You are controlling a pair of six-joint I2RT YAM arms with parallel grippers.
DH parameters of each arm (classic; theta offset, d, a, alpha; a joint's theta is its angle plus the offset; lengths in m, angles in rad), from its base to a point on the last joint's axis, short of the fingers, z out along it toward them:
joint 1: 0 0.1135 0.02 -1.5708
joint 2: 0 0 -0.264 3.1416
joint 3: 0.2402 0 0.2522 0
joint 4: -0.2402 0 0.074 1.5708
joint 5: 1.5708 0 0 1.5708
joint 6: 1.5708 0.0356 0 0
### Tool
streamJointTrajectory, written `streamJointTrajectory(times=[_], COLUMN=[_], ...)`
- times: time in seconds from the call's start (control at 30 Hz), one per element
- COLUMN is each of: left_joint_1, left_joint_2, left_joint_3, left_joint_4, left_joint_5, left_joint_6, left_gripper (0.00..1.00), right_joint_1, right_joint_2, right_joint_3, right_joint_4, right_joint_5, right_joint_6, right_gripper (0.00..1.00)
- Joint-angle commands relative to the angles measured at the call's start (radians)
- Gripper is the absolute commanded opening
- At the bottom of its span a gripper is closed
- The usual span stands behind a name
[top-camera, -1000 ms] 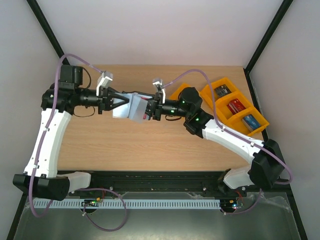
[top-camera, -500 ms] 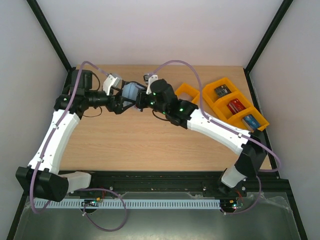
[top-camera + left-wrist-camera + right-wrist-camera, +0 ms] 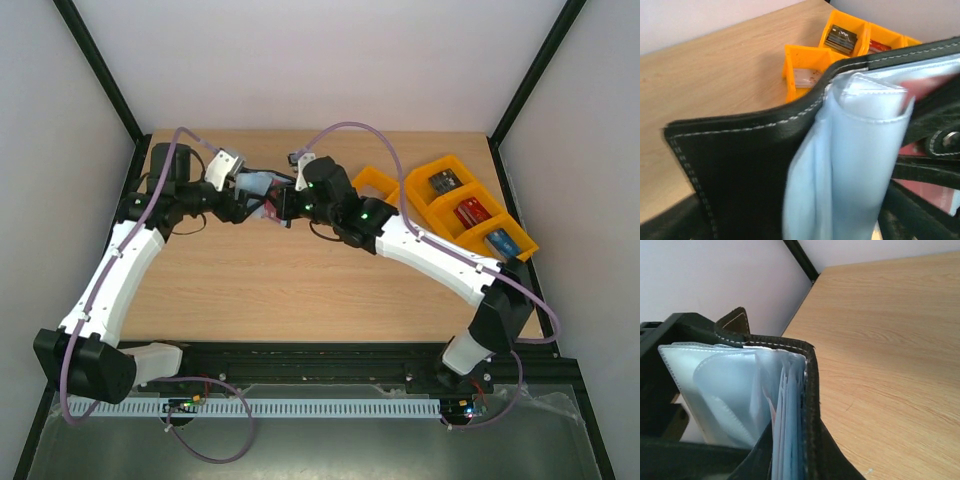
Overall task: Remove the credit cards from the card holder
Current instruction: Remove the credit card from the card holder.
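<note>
The black card holder (image 3: 258, 186) hangs above the table's back left, between my two grippers. My right gripper (image 3: 283, 203) is shut on its right edge; the right wrist view shows the black cover (image 3: 810, 390) and the pale blue-grey pockets (image 3: 735, 390) edge-on. My left gripper (image 3: 243, 200) is at the holder's left side. In the left wrist view the cover (image 3: 750, 165) and pockets (image 3: 860, 150) fill the space between the widely spread fingers, which are mostly hidden. A red credit card (image 3: 926, 84) shows inside a clear pocket.
An orange tray (image 3: 470, 215) with three compartments, each holding a card-like item, stands at the right edge of the wooden table (image 3: 300, 290). A smaller orange tray (image 3: 378, 186) sits just left of it, close to my right arm.
Both grippers have moved closer together, the left one to the right and the right one to the left. My left gripper let go of the holder's flap and its fingers spread wide. The right stayed shut on the holder.
</note>
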Motion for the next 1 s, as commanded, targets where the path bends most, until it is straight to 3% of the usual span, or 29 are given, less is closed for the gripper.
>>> streamJointTrajectory(times=[0.0, 0.1, 0.23, 0.33, 0.47, 0.53, 0.73, 0.87, 0.9, 0.97], left_joint_1=[0.004, 0.035, 0.088, 0.116, 0.169, 0.181, 0.182, 0.182, 0.182, 0.182], left_joint_2=[0.009, 0.004, 0.000, -0.004, -0.010, -0.015, -0.015, -0.015, -0.015, -0.016], left_joint_3=[-0.012, -0.003, 0.005, 0.022, 0.050, 0.062, 0.076, 0.076, 0.078, 0.077], left_joint_4=[0.009, -0.016, -0.041, -0.053, -0.084, -0.110, -0.133, -0.118, -0.116, -0.116], left_joint_5=[-0.009, 0.084, 0.357, 0.511, 0.635, 0.645, 0.644, 0.645, 0.649, 0.658], left_joint_6=[0.011, 0.019, -0.005, -0.023, -0.029, -0.017, -0.005, -0.027, -0.028, -0.026], left_gripper=[0.72, 0.41, 0.05, 0.02, 0.02, 0.02, 0.02, 0.02, 0.02, 0.02], right_joint_1=[-0.017, -0.038, -0.069, -0.095, -0.141, -0.166, -0.186, -0.186, -0.185, -0.185], right_joint_2=[-0.102, -0.138, -0.175, -0.191, -0.248, -0.279, -0.274, -0.244, -0.237, -0.217], right_joint_3=[-0.040, -0.080, -0.119, -0.140, -0.218, -0.280, -0.352, -0.358, -0.363, -0.356], right_joint_4=[0.186, 0.220, 0.247, 0.254, 0.298, 0.349, 0.457, 0.592, 0.624, 0.636], right_joint_5=[-0.212, -0.280, -0.405, -0.476, -0.543, -0.581, -0.666, -0.730, -0.727, -0.704], right_joint_6=[-0.001, -0.025, -0.084, -0.113, -0.149, -0.152, -0.093, -0.015, 0.005, 0.014], right_gripper=[0.02, 0.02, 0.02, 0.04, 0.38, 0.45, 0.46, 0.54, 0.52, 0.36])
